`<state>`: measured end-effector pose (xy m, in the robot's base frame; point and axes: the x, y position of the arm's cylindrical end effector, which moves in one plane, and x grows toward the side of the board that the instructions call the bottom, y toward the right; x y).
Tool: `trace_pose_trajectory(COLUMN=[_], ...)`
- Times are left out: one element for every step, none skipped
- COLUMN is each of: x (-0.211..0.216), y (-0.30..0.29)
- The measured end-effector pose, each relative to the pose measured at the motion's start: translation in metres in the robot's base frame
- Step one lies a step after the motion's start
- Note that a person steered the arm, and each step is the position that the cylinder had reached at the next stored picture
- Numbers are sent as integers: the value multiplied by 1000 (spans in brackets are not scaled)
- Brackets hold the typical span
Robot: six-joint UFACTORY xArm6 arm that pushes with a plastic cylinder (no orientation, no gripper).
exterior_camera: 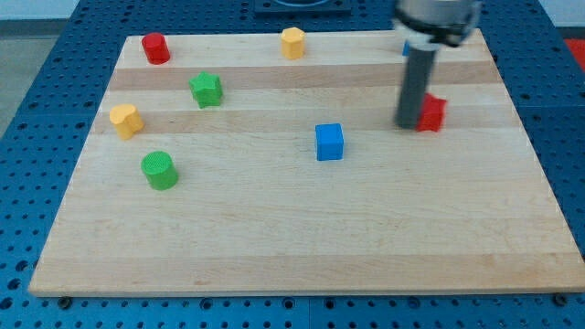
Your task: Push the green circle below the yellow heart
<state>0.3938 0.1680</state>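
Camera view
My tip [407, 125]: stood right of centre, touching the red block [431, 113]; no pincer showed.
Green circle [160, 170]: sat left on the tabletop [302, 238].
Yellow heart [126, 120]: lay just above-left of it.
Blue cube [329, 142]: centre.

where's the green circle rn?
The green circle sits at the view's left on the board, just below and right of the yellow heart; my tip is far right.

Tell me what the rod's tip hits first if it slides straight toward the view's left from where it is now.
Probably the yellow heart. From my tip, a level line toward the view's left passes just above the blue cube and reaches the yellow heart first; depth is uncertain, so it may graze the cube.
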Motion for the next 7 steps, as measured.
trace_pose_trajectory(x=[0, 9, -8, -40, -42, -42, -42], y=[14, -20, -81, -97, -97, -97, -109])
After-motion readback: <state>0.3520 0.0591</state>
